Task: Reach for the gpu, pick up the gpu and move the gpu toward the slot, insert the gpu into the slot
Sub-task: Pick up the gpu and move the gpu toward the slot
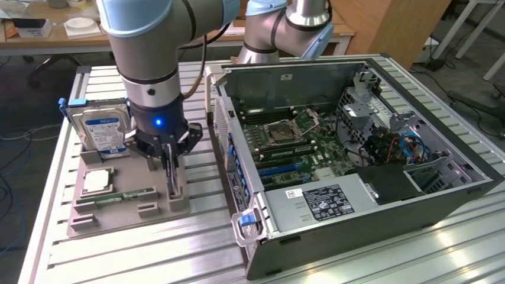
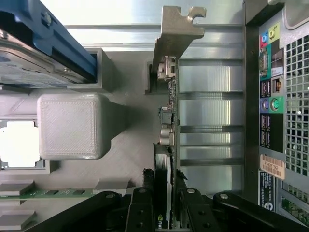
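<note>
Black gripper [image 2: 164, 192] clasps the upright gpu [image 2: 168, 116] standing in its grey holder [image 2: 130, 162].

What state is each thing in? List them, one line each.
gripper: shut on the gpu.
gpu: upright on edge in the grey holder.
slot: empty.
hard drive: standing upright in the grey holder.
computer case: on its side, side panel off.
</note>
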`<state>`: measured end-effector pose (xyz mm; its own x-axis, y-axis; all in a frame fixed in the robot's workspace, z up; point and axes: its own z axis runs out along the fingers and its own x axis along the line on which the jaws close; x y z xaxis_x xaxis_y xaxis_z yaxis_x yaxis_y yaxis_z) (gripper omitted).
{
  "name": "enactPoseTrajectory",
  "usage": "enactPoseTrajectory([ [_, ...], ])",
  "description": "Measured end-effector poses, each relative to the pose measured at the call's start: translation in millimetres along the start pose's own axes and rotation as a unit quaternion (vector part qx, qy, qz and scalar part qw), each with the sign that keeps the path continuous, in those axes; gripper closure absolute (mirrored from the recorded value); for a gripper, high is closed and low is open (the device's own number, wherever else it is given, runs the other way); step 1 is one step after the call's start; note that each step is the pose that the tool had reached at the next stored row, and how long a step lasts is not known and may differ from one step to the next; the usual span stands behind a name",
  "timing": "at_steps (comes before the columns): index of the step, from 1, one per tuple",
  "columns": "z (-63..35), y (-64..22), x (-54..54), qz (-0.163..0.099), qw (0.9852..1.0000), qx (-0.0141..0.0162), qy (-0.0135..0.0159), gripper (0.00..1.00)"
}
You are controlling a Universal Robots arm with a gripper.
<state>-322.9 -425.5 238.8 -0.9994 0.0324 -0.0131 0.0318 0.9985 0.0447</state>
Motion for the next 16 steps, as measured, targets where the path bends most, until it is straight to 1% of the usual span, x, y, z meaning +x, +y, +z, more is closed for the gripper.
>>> enactPoseTrajectory([
  [10, -25.9, 1.1, -0.4, 0.000, 1.0000, 0.0000, 0.0000, 0.73],
  [16, -44.1, 2.0, -0.6, 0.000, 1.0000, 0.0000, -0.0001, 0.73],
])
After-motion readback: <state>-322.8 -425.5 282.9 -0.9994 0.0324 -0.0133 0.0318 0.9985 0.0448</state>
